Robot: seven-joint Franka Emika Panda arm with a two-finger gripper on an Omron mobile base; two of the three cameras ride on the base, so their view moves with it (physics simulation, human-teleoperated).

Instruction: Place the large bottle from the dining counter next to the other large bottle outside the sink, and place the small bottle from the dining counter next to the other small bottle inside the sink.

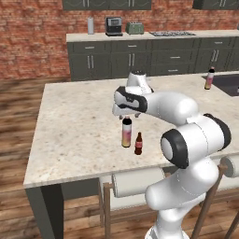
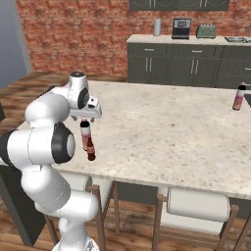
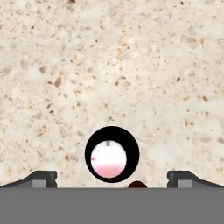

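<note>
A coffee machine (image 1: pixel 113 26) and toaster (image 1: pixel 135 28) stand on the back counter (image 1: pixel 186 35).

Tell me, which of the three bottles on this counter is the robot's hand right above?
The tall bottle fading from pink to yellow-orange, directly under the open gripper. The little dark cola bottle stands just beside it; the pinker tall bottle is far off by the sink.

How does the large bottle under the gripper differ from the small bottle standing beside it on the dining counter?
The large bottle is somewhat taller than the small bottle. The large bottle is a straight cylinder with a black cap; the small bottle narrows to a thin neck. The large bottle fades from pink to yellow-orange; the small bottle is dark brown-red with a reddish label. Both stand upright, close together, near the counter's front edge.
</note>
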